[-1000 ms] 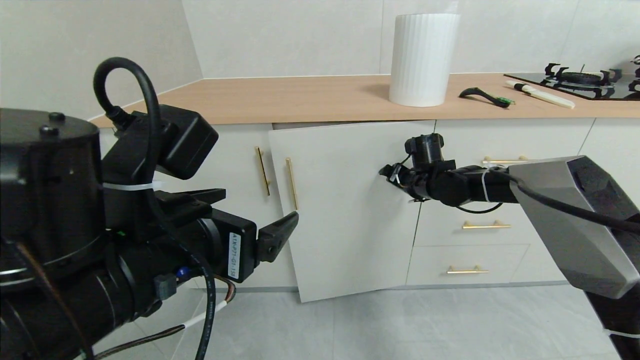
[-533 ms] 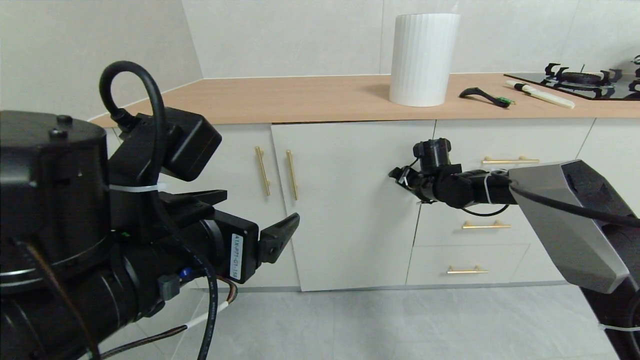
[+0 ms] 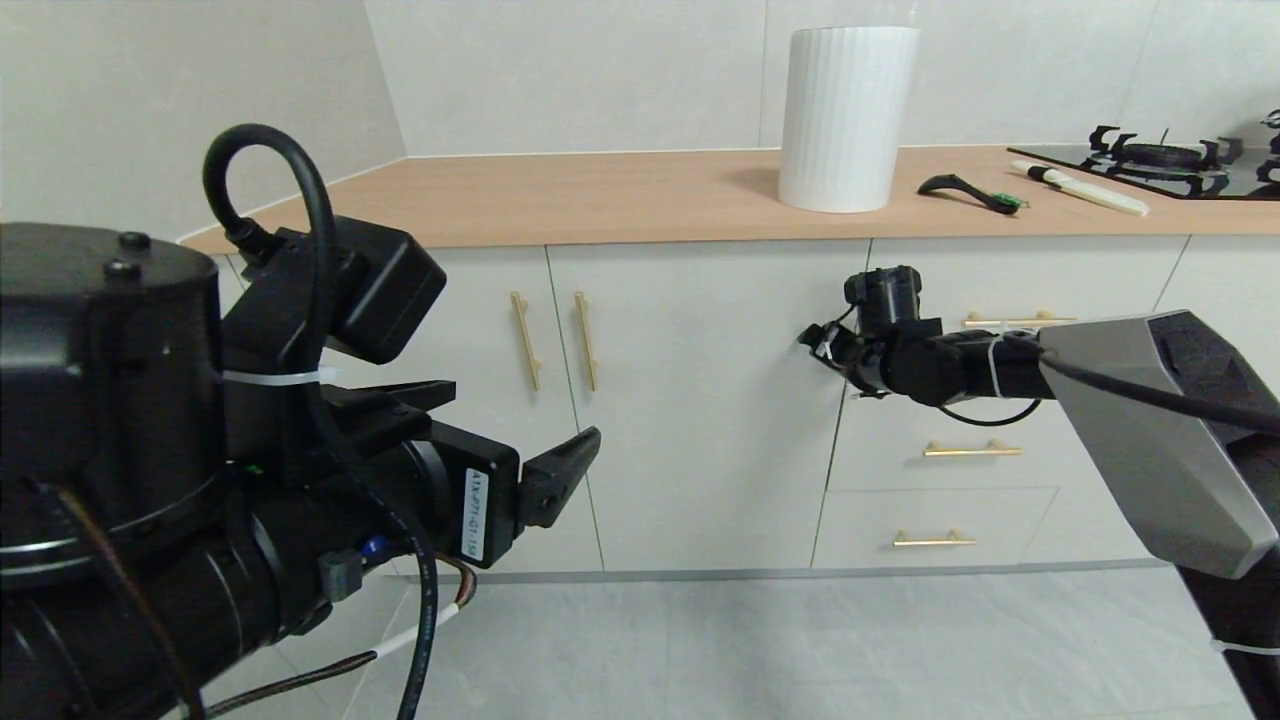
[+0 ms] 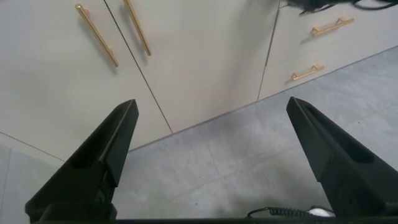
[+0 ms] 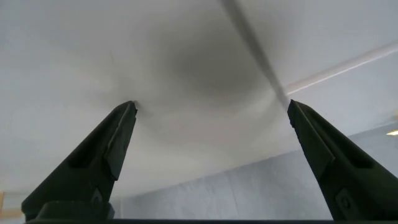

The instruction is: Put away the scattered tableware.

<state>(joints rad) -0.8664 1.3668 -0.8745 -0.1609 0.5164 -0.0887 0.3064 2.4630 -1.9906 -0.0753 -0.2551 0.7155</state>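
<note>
The fingers (image 4: 102,165) of our left gripper (image 3: 523,407) stand spread wide with nothing between them. The gripper hangs at about eight o'clock in our head view, close to us and in front of the left cabinet door (image 3: 470,330). From its wrist we look between the fingers at two upright gold handles (image 4: 138,28) and the grey floor tiles (image 4: 230,168). Just past centre, at about three o'clock, the right cabinet door (image 3: 700,400) lies shut, flush with its neighbour. Our right gripper (image 3: 815,342) is held level at that door's far edge, by the seam (image 5: 255,50) with the drawer stack (image 3: 930,500). Its fingers (image 5: 99,162) are also spread wide and hold nothing. Their tips sit right at the pale panel, though we cannot tell whether they touch it. On the wooden counter (image 3: 560,195), at about one o'clock, a ribbed white canister (image 3: 848,120) stands upright. The scattered pieces lie beyond it at two o'clock. A black utensil with a green tip (image 3: 970,193) lies flat near the canister, apart from it. A white knife (image 3: 1080,188) lies flat just beside that, its handle end at the edge of the black gas hob (image 3: 1160,160), which fills the far three-o'clock corner of the counter.
</note>
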